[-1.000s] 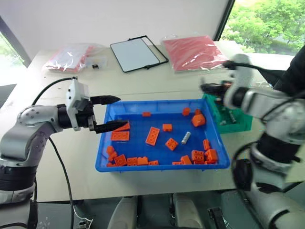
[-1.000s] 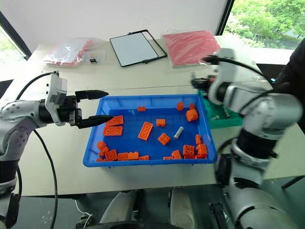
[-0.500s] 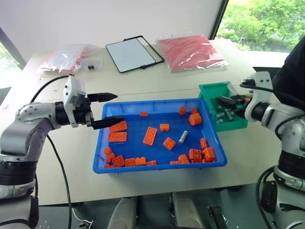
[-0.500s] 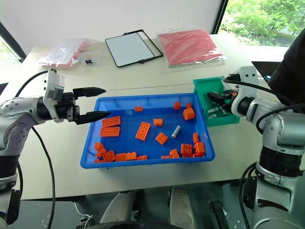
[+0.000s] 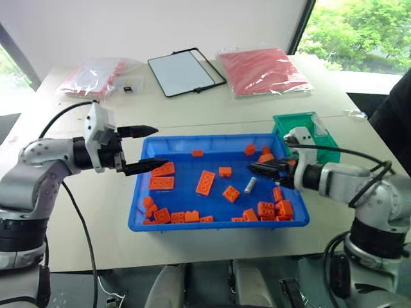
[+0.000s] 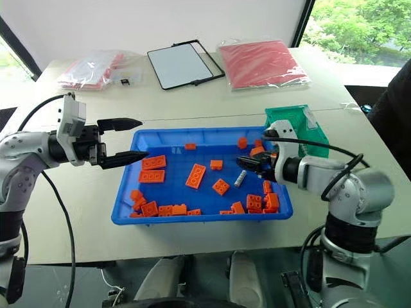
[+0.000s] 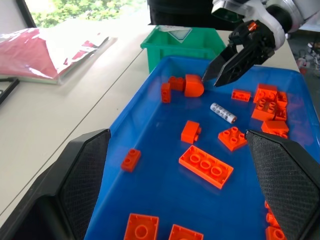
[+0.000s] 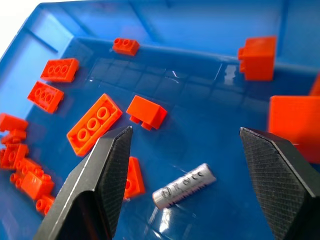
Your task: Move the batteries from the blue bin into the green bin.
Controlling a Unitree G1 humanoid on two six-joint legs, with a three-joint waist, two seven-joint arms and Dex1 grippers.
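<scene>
The right gripper (image 5: 257, 168) has swung from the green bin (image 5: 307, 133) down over the blue bin (image 5: 218, 224), jaws apart, and its wrist camera shows the battery (image 8: 184, 185) between them.

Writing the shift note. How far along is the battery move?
Nearly done, by the look of it: one battery is visible in the blue bin, lying among orange bricks. The green bin's contents can only partly be seen from here. In hand: nothing held, but the right gripper is open and poised over that battery. Left: grasp it and carry it to the green bin. The left gripper is open by the blue bin's edge.
</scene>
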